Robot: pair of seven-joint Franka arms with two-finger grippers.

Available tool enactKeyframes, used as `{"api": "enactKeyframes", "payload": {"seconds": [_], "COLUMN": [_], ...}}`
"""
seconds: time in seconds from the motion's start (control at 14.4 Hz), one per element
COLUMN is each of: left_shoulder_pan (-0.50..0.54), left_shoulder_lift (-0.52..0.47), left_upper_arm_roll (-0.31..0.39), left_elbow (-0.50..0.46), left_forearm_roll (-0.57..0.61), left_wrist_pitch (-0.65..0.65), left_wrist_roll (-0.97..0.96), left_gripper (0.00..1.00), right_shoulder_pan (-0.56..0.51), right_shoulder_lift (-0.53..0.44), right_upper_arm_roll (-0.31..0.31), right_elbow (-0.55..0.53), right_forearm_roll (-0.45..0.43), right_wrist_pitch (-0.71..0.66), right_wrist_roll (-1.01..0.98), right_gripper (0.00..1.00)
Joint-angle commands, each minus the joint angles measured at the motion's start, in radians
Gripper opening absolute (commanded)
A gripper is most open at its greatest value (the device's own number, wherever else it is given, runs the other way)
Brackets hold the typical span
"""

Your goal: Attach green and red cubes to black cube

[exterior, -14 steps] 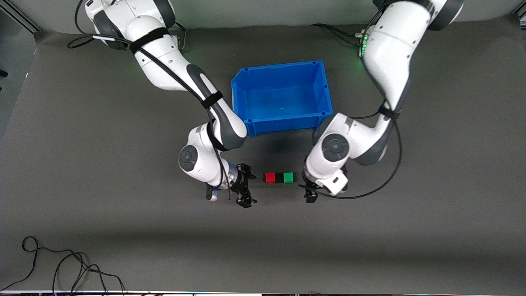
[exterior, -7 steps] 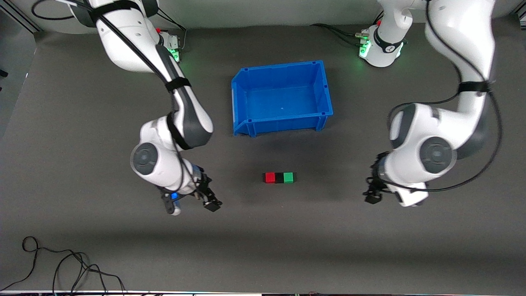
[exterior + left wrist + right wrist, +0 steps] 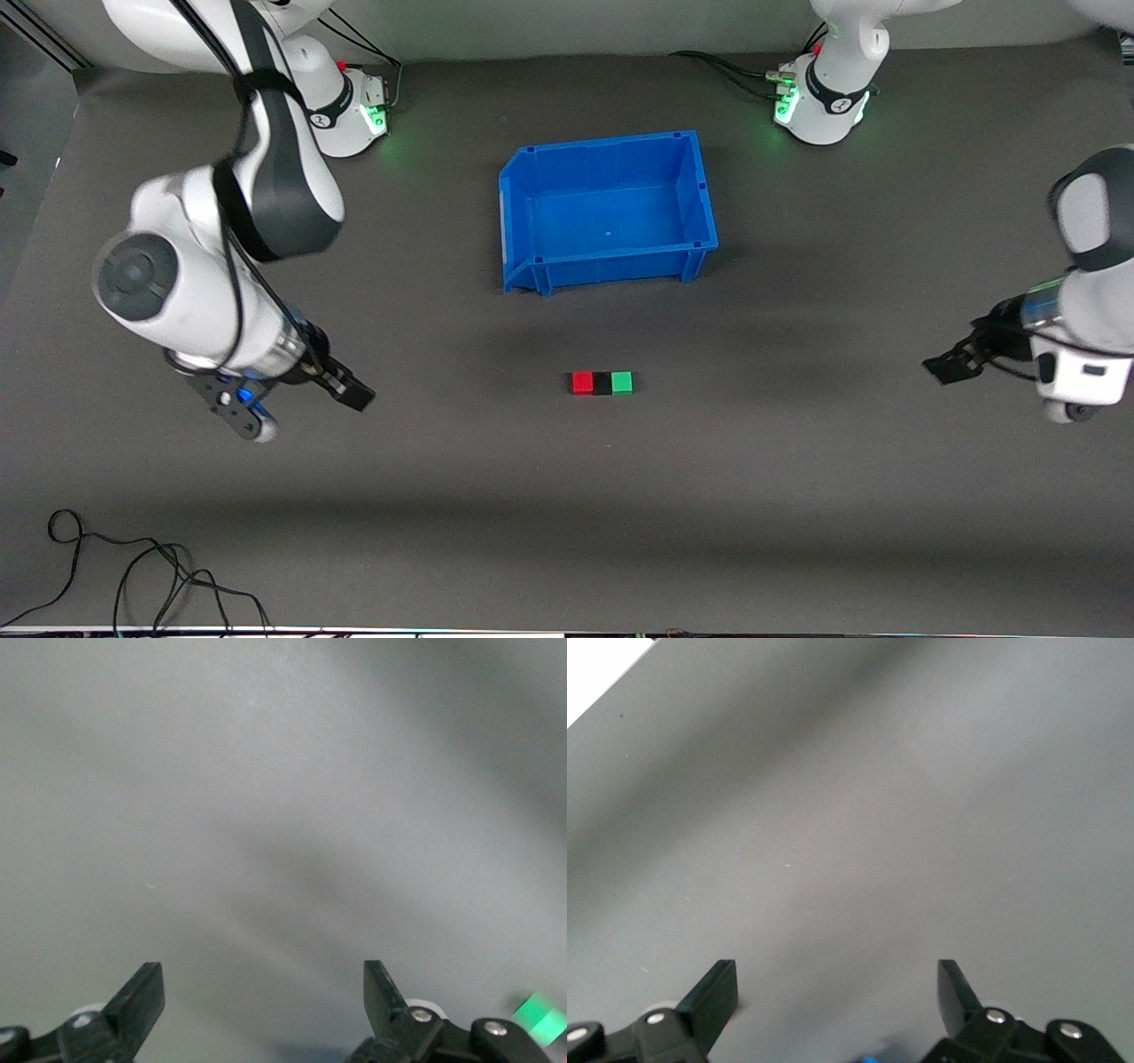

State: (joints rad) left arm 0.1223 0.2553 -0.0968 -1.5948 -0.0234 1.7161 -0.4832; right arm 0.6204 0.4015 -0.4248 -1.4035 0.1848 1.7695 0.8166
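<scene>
dark grey matte mat (image 3: pixel 567 514) covers the table, smooth, no readable writing or labels anywhere. red cube (image 3: pixel 582 383), black cube (image 3: pixel 602 383) and green cube (image 3: pixel 623 382) sit touching in one straight row on the mat, black in the middle, red at the right arm's end, green at the left arm's end; all small, square-edged, solid plastic. row is between the two grippers and well apart from both. right gripper (image 3: pixel 345 390) hangs over bare mat toward the right arm's end, fingers spread wide with nothing between them. left gripper (image 3: pixel 948 366) hangs over bare mat toward the left arm's end, fingers also spread and empty. blue bin (image 3: pixel 608 209), glossy plastic, rectangular, with one low cut side, is farther from the front camera than the cubes. only front view shows all the cubes and bin. left wrist view shows black fingertips (image 3: pixel 142 997) apart over plain mat, plus the green cube at the frame edge. right wrist view shows fingertips (image 3: pixel 713 992) apart over plain mat. loose black cable (image 3: pixel 133 567) lies at the mat's near edge.
</scene>
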Motion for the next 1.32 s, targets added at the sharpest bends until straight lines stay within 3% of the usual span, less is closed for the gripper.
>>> {"api": "enactKeyframes", "payload": {"seconds": [0.0,0.14,0.28,0.62,0.9,1.25], "left_shoulder_pan": [0.048,0.040,0.037,0.031,0.001,-0.021], "left_shoulder_lift": [-0.071,-0.097,-0.113,-0.185,-0.205,-0.202], "left_upper_arm_roll": [-0.008,-0.011,-0.017,-0.017,-0.017,-0.017], "left_elbow": [-0.022,-0.010,0.015,0.004,-0.020,-0.040], "left_forearm_roll": [-0.012,0.008,0.017,0.017,0.055,0.057], "left_wrist_pitch": [-0.053,-0.067,-0.073,-0.026,-0.033,-0.016], "left_wrist_roll": [0.288,0.443,0.503,0.502,0.503,0.499], "left_gripper": [1.00,1.00,1.00,1.00,1.00,1.00], "right_shoulder_pan": [0.012,-0.019,-0.094,-0.465,-0.706,-0.709], "right_shoulder_lift": [-0.133,-0.209,-0.286,-0.398,-0.420,-0.417], "right_upper_arm_roll": [-0.025,-0.017,0.039,0.309,0.484,0.489], "right_elbow": [-0.095,-0.136,-0.186,-0.233,-0.232,-0.230], "right_forearm_roll": [-0.076,-0.135,-0.201,-0.232,-0.229,-0.219], "right_wrist_pitch": [-0.013,-0.027,-0.024,-0.030,-0.048,-0.097], "right_wrist_roll": [-0.181,-0.272,-0.396,-0.745,-0.915,-0.864], "right_gripper": [1.00,1.00,1.00,1.00,1.00,1.00]}}
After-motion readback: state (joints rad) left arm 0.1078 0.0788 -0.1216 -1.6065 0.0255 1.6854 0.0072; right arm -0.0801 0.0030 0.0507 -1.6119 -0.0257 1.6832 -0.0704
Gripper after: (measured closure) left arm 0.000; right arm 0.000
